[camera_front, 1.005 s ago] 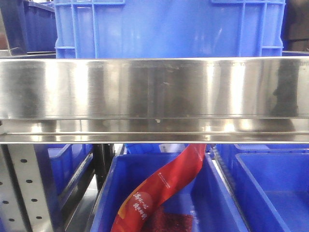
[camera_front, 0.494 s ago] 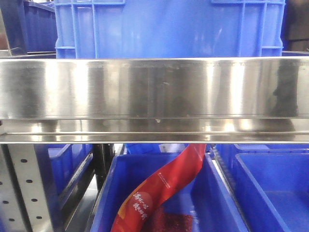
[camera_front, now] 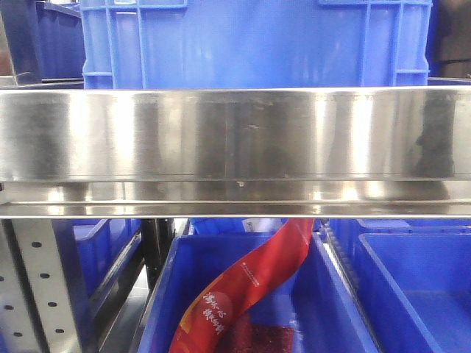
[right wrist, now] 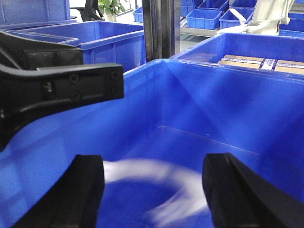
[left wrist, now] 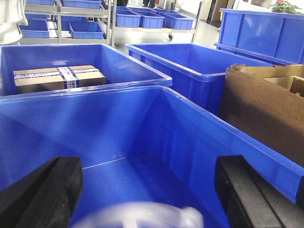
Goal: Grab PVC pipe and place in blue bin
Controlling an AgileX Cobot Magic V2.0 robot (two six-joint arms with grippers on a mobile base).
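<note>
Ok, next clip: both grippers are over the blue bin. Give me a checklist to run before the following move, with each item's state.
1. Left gripper open: ok, fingers stand wide apart.
2. Right gripper open: ok, fingers spread.
3. PVC pipe inside the blue bin: ok, a white curved shape shows against the bin's inside in both wrist views.
4. Pipe at rest: not ok, it is smeared by motion in both views.
5. Pipe free of both grippers: cannot tell, the blur hides any contact with the fingers.
6. Other arm clear of the right gripper: not ok, a black arm part sits close at upper left.
</note>
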